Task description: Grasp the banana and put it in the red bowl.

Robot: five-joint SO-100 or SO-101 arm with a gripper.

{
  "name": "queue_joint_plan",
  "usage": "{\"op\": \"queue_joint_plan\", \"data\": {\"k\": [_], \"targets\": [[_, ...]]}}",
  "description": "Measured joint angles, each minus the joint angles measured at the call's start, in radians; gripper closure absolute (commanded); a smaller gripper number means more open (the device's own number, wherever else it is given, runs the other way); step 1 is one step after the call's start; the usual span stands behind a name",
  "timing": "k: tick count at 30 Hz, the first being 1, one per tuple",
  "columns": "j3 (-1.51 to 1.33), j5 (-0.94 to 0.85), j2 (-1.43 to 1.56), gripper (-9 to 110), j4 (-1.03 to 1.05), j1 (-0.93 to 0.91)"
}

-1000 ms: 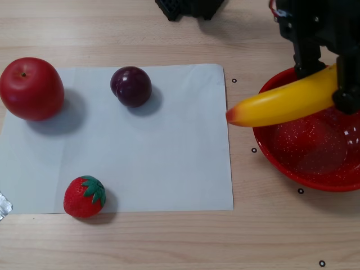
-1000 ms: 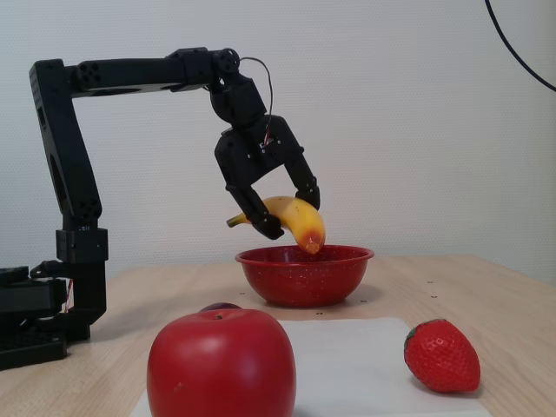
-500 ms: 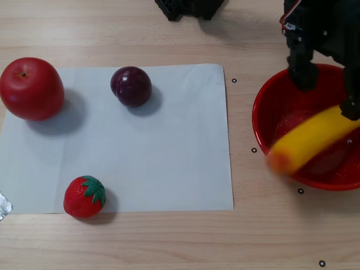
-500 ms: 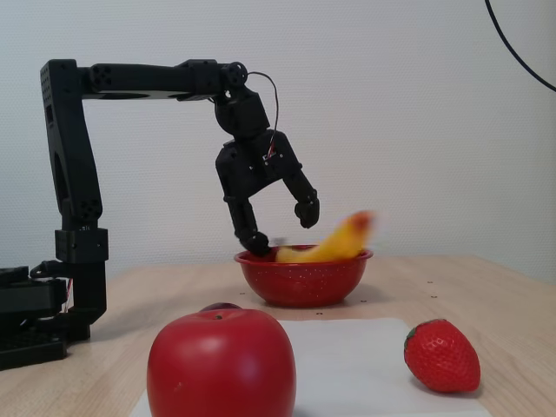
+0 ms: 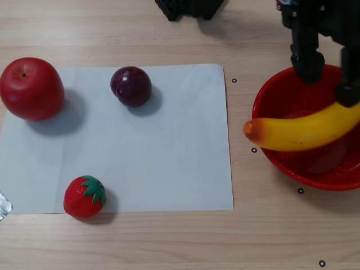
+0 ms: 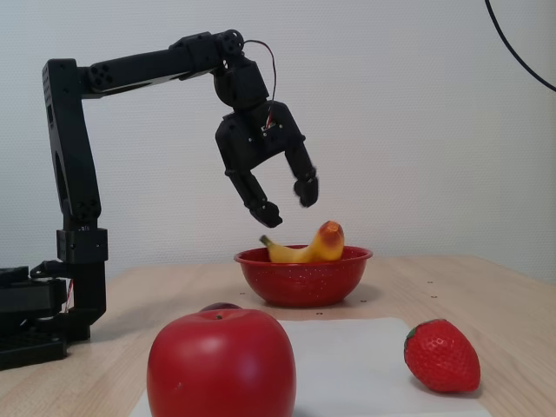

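Note:
The yellow banana [image 5: 306, 130] lies across the red bowl [image 5: 281, 163], its orange-red end sticking out over the bowl's left rim in the other view. In the fixed view the banana [image 6: 308, 248] rests inside the red bowl [image 6: 304, 280] with the orange end raised. My black gripper [image 5: 327, 79] hangs open and empty above the bowl; in the fixed view the gripper [image 6: 289, 201] is clearly above the banana and apart from it.
A white sheet [image 5: 169, 169] lies left of the bowl and carries a red apple [image 5: 31, 88], a dark plum [image 5: 131, 86] and a strawberry [image 5: 84, 197]. The arm's base [image 6: 35, 321] stands at the left in the fixed view.

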State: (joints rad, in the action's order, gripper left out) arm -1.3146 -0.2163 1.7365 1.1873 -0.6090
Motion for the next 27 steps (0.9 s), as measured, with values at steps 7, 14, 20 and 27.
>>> {"op": "queue_joint_plan", "data": {"k": [7,14,20,27], "targets": [[0.000,-0.021,0.094,101,0.100,0.067],[0.002,-0.021,0.224,101,0.155,0.172],[-0.138,-0.020,0.377,101,0.101,0.311],[-0.624,0.038,0.555,101,-0.331,0.407]]}}
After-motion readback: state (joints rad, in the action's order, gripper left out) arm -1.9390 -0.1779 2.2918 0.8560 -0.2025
